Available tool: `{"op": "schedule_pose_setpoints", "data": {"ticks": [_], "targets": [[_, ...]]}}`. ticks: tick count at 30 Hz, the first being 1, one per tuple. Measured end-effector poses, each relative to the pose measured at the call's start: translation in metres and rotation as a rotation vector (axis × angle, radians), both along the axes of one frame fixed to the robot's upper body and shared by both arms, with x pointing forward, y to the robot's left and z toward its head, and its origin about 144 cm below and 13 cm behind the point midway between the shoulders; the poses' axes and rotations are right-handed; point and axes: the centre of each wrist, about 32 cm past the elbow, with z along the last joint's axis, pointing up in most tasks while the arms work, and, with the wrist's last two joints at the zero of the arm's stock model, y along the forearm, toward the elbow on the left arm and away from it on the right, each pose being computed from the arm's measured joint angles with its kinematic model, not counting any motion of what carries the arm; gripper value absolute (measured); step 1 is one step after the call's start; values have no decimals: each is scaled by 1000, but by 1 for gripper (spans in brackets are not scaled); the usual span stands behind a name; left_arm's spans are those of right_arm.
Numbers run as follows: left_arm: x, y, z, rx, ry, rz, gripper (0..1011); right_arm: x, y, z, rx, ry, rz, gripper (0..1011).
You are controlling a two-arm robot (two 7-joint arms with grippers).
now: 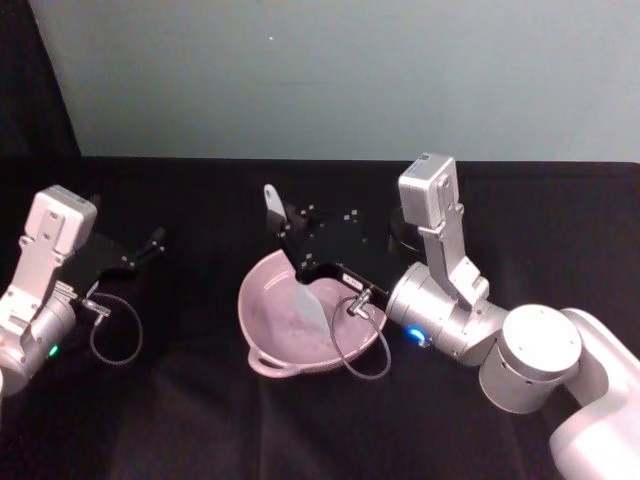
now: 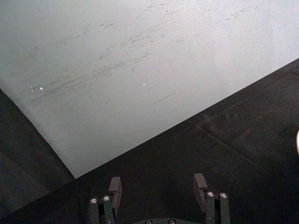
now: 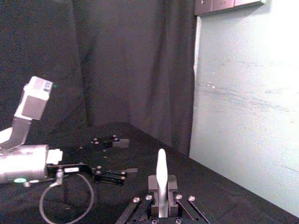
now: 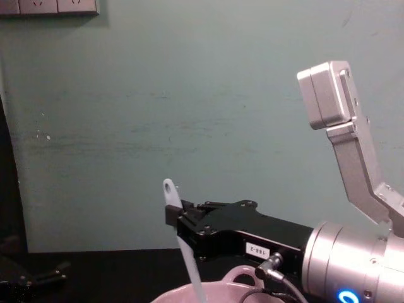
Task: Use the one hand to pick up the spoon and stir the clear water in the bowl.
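Left gripper (image 1: 148,245): parked low over the black table (image 1: 200,410) at the left, well apart from the bowl. Its fingers (image 2: 115,185) are spread with nothing between them, probably kept aside because one arm does this job.
Spoon (image 1: 309,302): clamped by its handle and tilted, with the holed end up and back and the blade down inside the bowl. That hold suits sweeping the blade through the water.
Bowl (image 1: 246,308): pink, at mid-table, its loop handle toward the robot. The water is too clear to make out.
Right gripper (image 1: 292,252): reaches in from the right over the bowl's far rim, clenched on the spoon's handle below the hole.
Head view: shows the blade lying within the bowl's rim.
Chest view: shows from the side that the right gripper is above the rim.
Right wrist view: shows the handle pinched between both fingers.
Left wrist view: shows the empty gap between the left fingers.
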Motion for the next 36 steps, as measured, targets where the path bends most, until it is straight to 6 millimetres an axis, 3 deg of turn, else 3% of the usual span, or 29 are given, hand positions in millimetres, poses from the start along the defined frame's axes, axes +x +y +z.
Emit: {"op": "schedule_pose_setpoints", "data": {"ticks": [8,17,36], "targets": [[0,0,0,0,0,0,1011,0,-14,2,-12,-11,-50,112],[0,0,0,0,0,0,1011,-17,-29,5,20,12,-75,112],[0,0,0,0,0,0,1011,-25,-27,30,98,-61,-45,111]]}}
